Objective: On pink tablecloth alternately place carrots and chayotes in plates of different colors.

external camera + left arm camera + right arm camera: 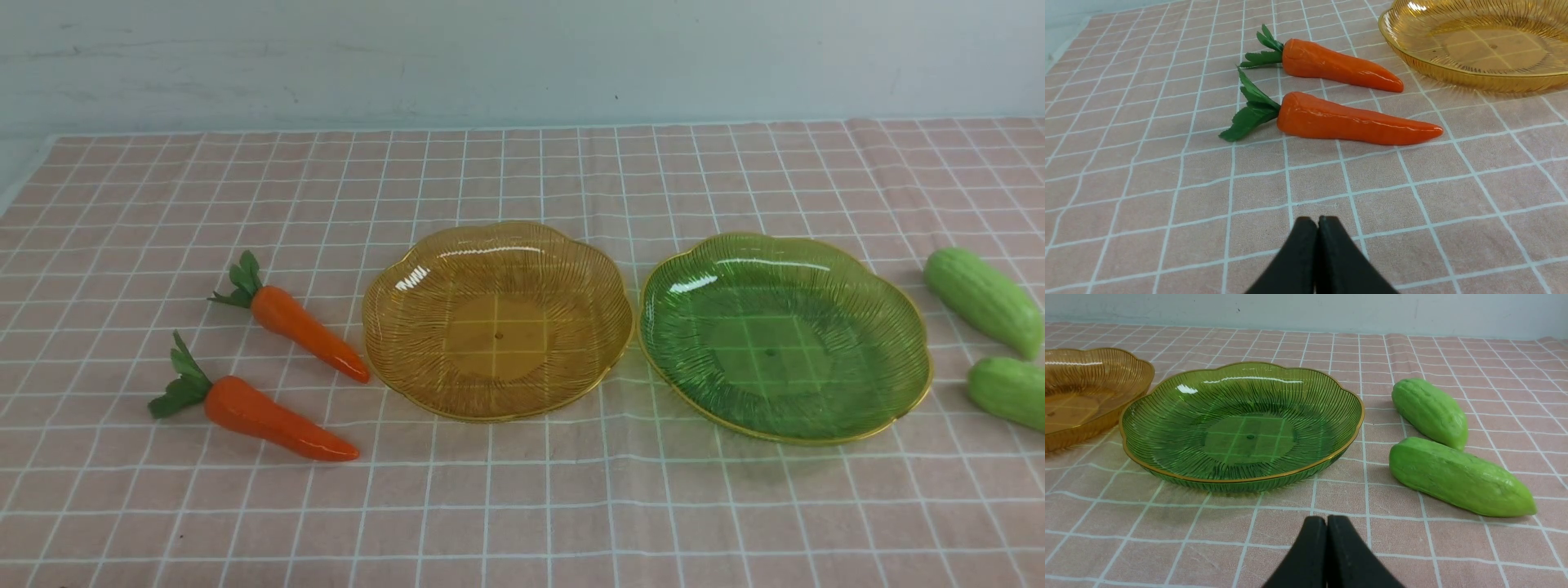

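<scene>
On the pink tablecloth point(522, 506), the amber plate point(496, 320) and the green plate point(784, 339) sit side by side, both empty. The far carrot point(306, 331) and near carrot point(273, 418) lie left of the amber one. The far chayote point(984, 300) and near chayote point(1011, 392) lie right of the green one. The left claw point(1316, 222) and right claw point(1327, 522) are closed, gripping nothing.

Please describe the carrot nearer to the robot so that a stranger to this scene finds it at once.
On the pink tablecloth, find the amber plate, left of the green plate. Two carrots lie left of it. Take the nearer carrot: its tip stops short of the plate, while the farther carrot almost reaches it.
</scene>
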Controlling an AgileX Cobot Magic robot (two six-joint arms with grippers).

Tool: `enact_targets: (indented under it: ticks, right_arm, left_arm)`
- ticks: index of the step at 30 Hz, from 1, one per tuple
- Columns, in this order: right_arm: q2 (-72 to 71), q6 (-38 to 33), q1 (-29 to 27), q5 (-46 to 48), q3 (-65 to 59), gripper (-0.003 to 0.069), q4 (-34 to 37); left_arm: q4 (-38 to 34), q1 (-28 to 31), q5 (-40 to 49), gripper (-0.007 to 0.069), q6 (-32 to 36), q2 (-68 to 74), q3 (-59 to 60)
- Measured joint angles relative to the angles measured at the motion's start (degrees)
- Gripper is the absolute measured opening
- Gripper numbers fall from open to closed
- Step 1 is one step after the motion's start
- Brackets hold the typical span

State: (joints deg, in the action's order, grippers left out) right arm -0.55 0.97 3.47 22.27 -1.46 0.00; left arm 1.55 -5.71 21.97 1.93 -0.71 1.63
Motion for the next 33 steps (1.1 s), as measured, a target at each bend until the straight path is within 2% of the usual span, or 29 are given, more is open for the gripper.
enact_targets:
  ticks: [4, 7, 9, 11, 14, 16, 18, 21, 24, 26, 29, 33]
  right_arm:
    - [0.0, 0.0, 0.0, 0.0, 0.0, -0.0015, 0.0]
    - [0.0, 0.1, 0.0, 0.0, 0.0, -0.0015, 0.0]
    - [0.0, 1.29, 0.0, -0.08, 0.0, -0.0015, 2.65]
    - [0.0, 5.04, 0.0, -0.48, 0.0, -0.0015, 9.07]
    - [0.0, 11.81, 0.0, -1.28, 0.0, -0.0015, 24.31]
    - [0.0, 14.57, 0.0, -1.76, 0.0, -0.0015, 33.58]
    - [0.0, 14.71, 0.0, -2.39, 0.0, -0.0015, 38.15]
    - [0.0, 13.4, 0.0, -3.65, 0.0, -0.0015, 40.78]
    - [0.0, 7.56, 0.0, -2.76, 4.15, -0.0015, 39.54]
    - [2.1, 4.32, 0.0, -1.67, 10.48, -0.0014, 35.75]
    - [13.25, 4.79, 0.0, 8.38, 22.6, -0.0014, 23.01]
    - [30.88, 13.72, 0.0, 23.72, 33.83, -0.0011, 4.71]
  left_arm:
    - [-1.55, 0.0, 0.0, -0.0013, -1.92, 0.0, 0.0]
    - [-5.47, 0.0, 0.0, -0.0013, -5.32, 0.0, 0.0]
    - [-11.97, 0.0, 0.0, -0.0013, -10.43, 0.0, 0.0]
    - [-19.67, 0.0, 0.0, -0.0013, -15.82, 0.0, 0.0]
    - [-33.14, 0.0, 0.0, -0.0013, -23.31, 0.0, 0.0]
    - [-38.26, 0.0, -0.07, -0.0013, -24.69, 0.0, 0.0]
    - [-40.57, 0.0, -0.21, -0.0013, -24.82, 0.0, 0.0]
    - [-42.93, 0.0, 0.04, -0.0013, -24.84, 0.0, -0.17]
    - [-41.74, 0.0, 5.01, -0.0013, -23.72, 0.71, -5.38]
    - [-39.2, 0.0, 9.43, -0.0012, -23.44, 3.74, -10.0]
    - [-33.38, 0.0, 19.04, -0.0011, -23.26, 11.32, -16.95]
    - [-25.46, 0.0, 31.64, -0.001, -20.24, 23.51, -25.0]
